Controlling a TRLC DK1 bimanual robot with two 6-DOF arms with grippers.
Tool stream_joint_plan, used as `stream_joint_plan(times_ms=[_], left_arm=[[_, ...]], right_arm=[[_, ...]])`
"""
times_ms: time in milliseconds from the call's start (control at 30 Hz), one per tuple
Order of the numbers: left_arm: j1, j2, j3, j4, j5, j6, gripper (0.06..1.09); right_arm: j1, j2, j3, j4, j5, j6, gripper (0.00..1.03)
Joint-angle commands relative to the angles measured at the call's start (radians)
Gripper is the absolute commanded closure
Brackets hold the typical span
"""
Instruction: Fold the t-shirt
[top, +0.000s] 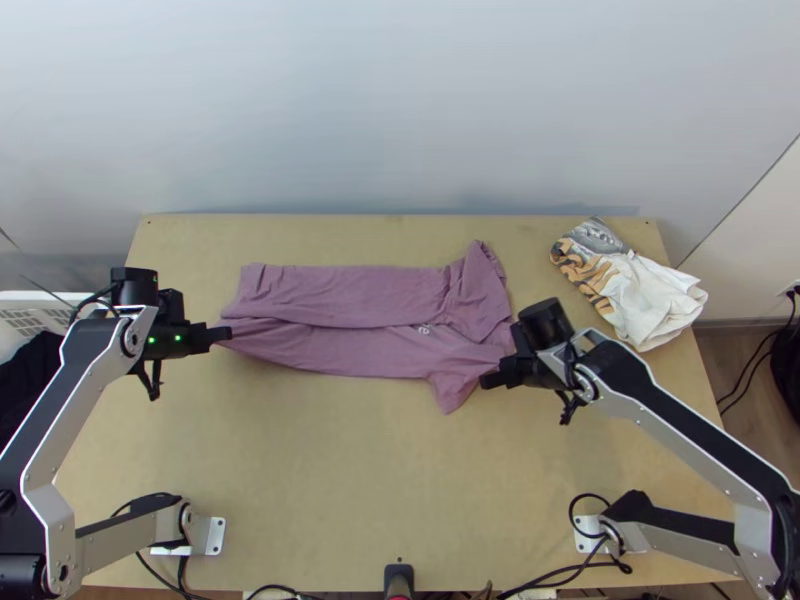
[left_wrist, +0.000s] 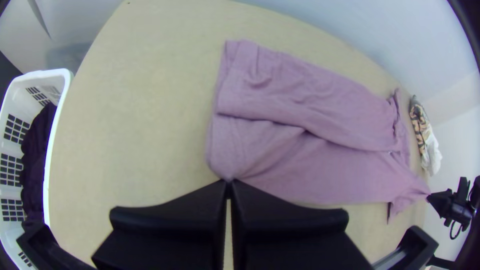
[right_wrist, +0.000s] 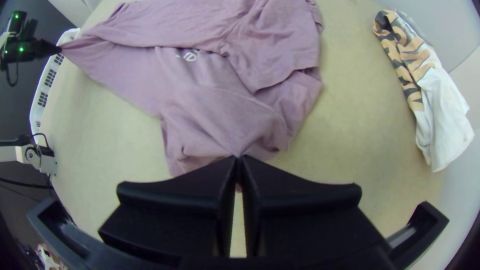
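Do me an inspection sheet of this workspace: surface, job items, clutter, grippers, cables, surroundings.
Surface: light wooden table; damage, nothing seen.
Job items: mauve t-shirt, far side folded lengthwise over the rest, print partly covered, some creases.
Clutter: crumpled white cloth with an orange-and-black pattern at the table's far right.
Grippers: left gripper shut on the shirt's left end; right gripper shut on the shirt near its sleeve at the other end.
Cables: black cables by the near edge.
Surroundings: pale wall behind; white basket holding dark fabric at left.
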Motion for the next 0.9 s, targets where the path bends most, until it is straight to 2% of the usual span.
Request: stream_joint_plan(times_ms=[0, 300, 867], left_arm=[[0.012, -0.011, -0.004, -0.034, 0.007, -0.001, 1.05], [0.01, 0.079, 0.068, -0.029, 0.031, -0.047, 1.05], [0.015, 0.54, 0.591, -0.032, 0.048, -0.15, 1.05]], right_arm=[[-0.049, -0.023, 0.052, -0.031, -0.035, 0.002, 1.0], [-0.147, 0.101, 0.186, 0.001, -0.073, -0.01, 1.0], [-0.294, 0.624, 0.642, 0.062, -0.105, -0.022, 1.0]])
